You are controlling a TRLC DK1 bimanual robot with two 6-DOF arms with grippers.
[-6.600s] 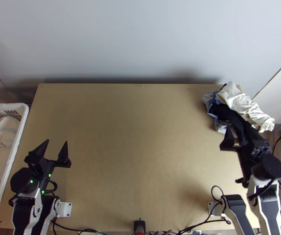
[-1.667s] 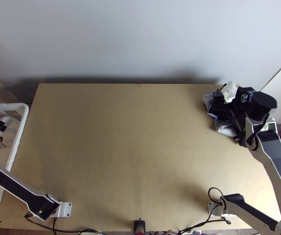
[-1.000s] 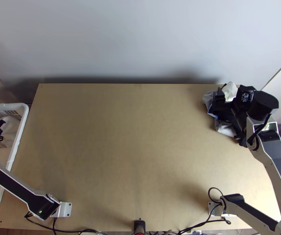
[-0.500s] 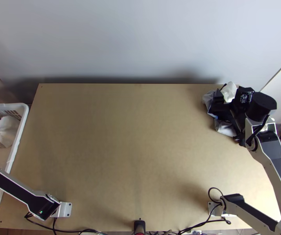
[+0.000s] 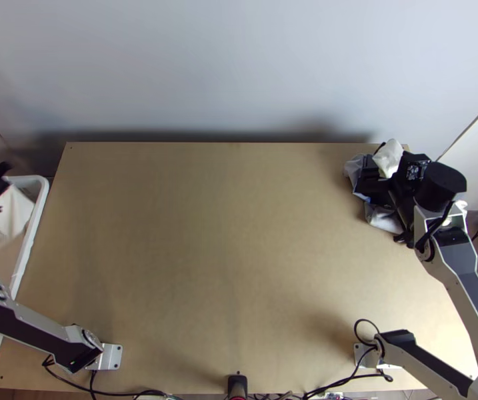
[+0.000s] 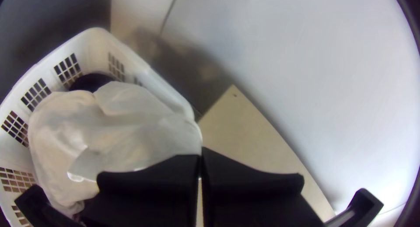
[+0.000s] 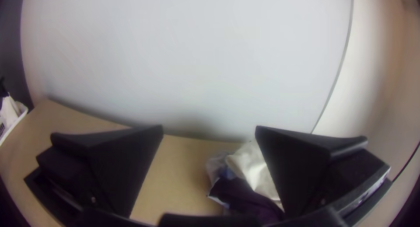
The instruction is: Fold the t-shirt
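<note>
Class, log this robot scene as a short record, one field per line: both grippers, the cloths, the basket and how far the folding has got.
Left gripper: shut on white cloth, at the basket's far end
Left gripper's position
White cloth: loosely bunched, one part pinched at the fingertips, the rest in the basket
Basket: white plastic, beside the table's left edge
Right gripper: open, over the pile
Pile: cream cloth and dark cloth, bunched, table's far right corner
Folding: not begun
T-shirt: cannot tell which cloth
</note>
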